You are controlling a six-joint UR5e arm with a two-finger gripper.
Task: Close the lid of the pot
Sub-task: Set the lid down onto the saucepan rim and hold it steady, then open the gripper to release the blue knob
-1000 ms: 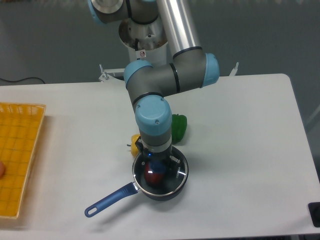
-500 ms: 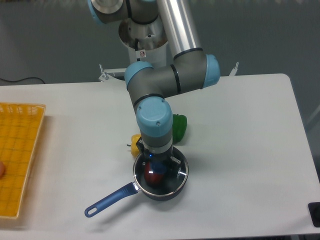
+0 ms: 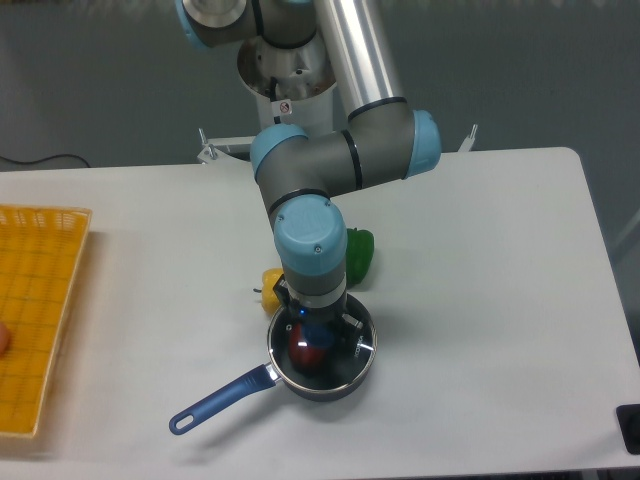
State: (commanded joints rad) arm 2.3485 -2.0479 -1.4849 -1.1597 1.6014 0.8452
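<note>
1. Glass lid point(image 3: 345, 352) looks seated on the pot point(image 3: 322, 385), mid-tabletop point(image 3: 480, 290).
2. Your pincer point(image 3: 316, 333) sits at the blue knob; I cannot tell its grip.
3. You have only release and retreat left, I judge.

Even, soft overhead light — faint shadows, slight blur, glare on the lid point(image 3: 322, 345).

The lid point(image 3: 322, 345) is clear glass with a thin shiny metal rim, lying on the matt dark grey pot point(image 3: 320, 385), whose blue handle looks like smooth glossy plastic. The tabletop point(image 3: 480, 260) is smooth, matt white. The tray point(image 3: 40, 310) looks like yellow plastic mesh.
</note>
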